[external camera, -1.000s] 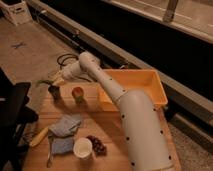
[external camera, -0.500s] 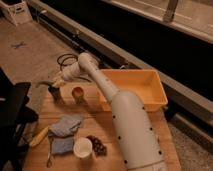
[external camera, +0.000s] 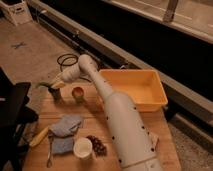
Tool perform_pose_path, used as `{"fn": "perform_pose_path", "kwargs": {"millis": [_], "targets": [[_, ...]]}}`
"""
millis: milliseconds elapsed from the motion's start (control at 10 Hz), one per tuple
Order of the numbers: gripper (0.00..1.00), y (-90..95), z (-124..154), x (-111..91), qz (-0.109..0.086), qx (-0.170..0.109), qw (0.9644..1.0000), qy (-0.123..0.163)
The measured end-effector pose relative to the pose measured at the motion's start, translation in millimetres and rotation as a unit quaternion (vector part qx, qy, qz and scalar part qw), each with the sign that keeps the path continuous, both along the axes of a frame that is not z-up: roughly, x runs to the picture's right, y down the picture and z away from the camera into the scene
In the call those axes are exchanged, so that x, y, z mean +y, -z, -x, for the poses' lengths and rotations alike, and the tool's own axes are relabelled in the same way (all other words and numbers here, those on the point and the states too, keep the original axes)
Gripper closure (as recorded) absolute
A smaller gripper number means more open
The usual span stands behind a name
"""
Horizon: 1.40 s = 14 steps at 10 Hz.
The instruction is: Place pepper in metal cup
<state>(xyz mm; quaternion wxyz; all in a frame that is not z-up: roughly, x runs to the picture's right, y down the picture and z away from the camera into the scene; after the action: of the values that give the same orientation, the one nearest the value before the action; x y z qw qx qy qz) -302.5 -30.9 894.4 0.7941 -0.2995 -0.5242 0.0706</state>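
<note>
end effector [external camera: 54, 85] above metal cup [external camera: 54, 93], pepper [external camera: 44, 85] lying near-horizontal, pointing left

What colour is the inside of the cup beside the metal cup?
Orange, in the camera view: the cup sits right of the gripper.

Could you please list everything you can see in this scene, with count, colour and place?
pepper: one, green, held over the metal cup at the table's far left
metal cup: one, dark grey, far left of the table
cup with orange inside: one, just right of the metal cup
white cup: one, near edge of the table
grape bunch: one, dark red, right of the white cup
cloths: two, blue-grey, left of centre
yellow elongated object: one, near left edge
bin: one, yellow, far right of the table
table: one, wooden
cable coil: one, black, on the floor beyond
arm: one, white
gripper: one, above the metal cup
</note>
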Motion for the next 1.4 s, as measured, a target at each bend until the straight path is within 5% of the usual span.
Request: {"fn": "perform_pose_path", "kwargs": {"millis": [600,1200,1400], "targets": [[0.25,-1.5,0.1,4.7,0.008,-0.006,0.9999,0.007],[0.20,-4.2,-0.9,7.0,0.011,0.005,0.9998,0.018],[0.20,0.9,0.5,3.0,-0.002,0.004,0.9999,0.016]]}}
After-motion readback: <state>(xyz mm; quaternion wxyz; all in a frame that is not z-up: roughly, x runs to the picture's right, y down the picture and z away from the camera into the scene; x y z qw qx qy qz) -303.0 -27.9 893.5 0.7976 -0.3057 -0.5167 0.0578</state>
